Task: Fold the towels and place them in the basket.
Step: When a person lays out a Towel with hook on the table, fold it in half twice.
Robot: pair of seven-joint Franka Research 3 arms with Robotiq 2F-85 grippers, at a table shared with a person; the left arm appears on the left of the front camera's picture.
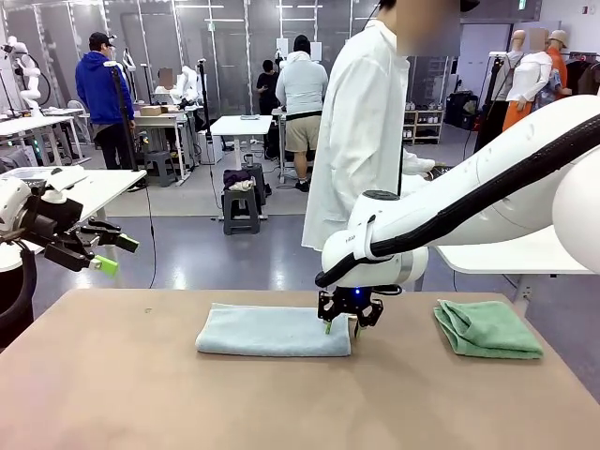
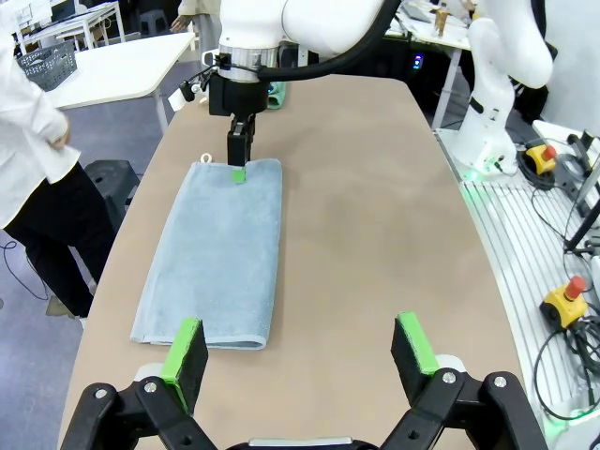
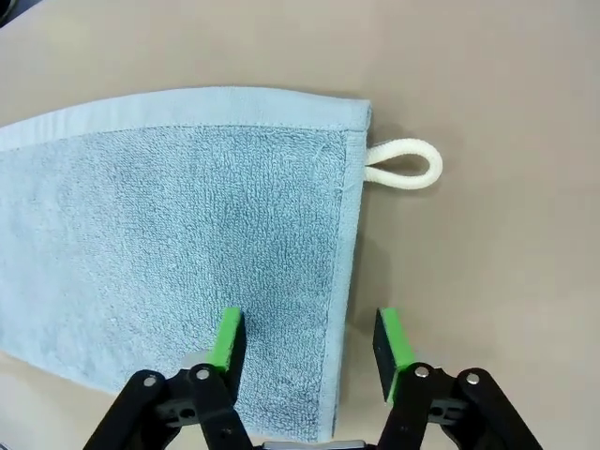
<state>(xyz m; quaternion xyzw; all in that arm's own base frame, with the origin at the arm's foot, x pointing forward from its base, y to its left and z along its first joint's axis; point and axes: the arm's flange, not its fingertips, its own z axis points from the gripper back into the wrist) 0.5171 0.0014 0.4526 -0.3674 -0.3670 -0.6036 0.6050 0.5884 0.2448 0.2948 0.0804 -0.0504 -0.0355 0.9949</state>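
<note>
Blue-grey towel (image 1: 274,331) under closing right hand (image 1: 349,321)

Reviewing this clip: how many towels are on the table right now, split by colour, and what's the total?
Pale blue-grey towel: 1, laid flat mid-table, with the right gripper at its end
Mint green towel: 1, folded, off toward the right side of the table
Total: 2 towels
</note>
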